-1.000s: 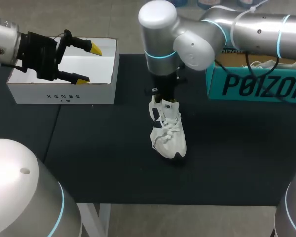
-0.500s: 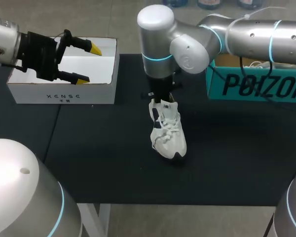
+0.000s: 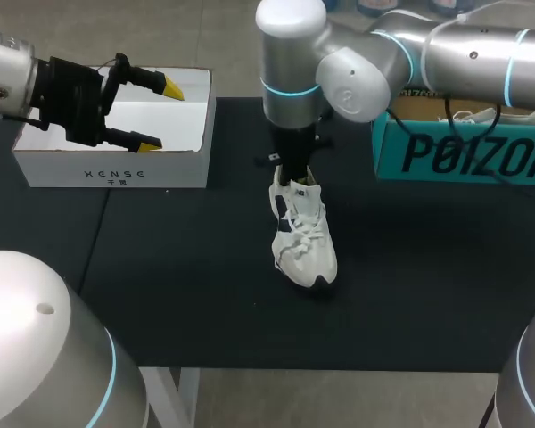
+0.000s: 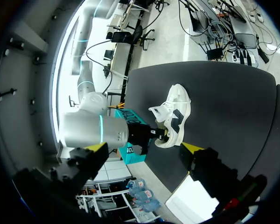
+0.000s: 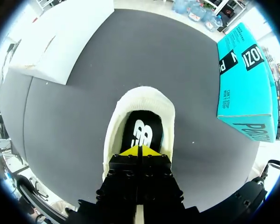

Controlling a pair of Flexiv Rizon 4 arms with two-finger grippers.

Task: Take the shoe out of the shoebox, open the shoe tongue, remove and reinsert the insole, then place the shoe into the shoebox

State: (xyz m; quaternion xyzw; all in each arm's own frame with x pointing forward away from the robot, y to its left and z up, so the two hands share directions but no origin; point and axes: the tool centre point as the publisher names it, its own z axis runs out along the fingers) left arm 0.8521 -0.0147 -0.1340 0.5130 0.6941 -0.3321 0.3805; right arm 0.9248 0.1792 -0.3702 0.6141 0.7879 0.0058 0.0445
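Black table, a teal box standing at its far right side.

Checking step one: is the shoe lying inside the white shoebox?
No, the shoe stands on the black table, apart from the white shoebox.

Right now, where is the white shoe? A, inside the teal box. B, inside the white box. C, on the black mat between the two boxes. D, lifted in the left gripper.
C: the shoe lies on the black mat, with the white box to one side and the teal box to the other. The left gripper hangs open over the white box, holding nothing.
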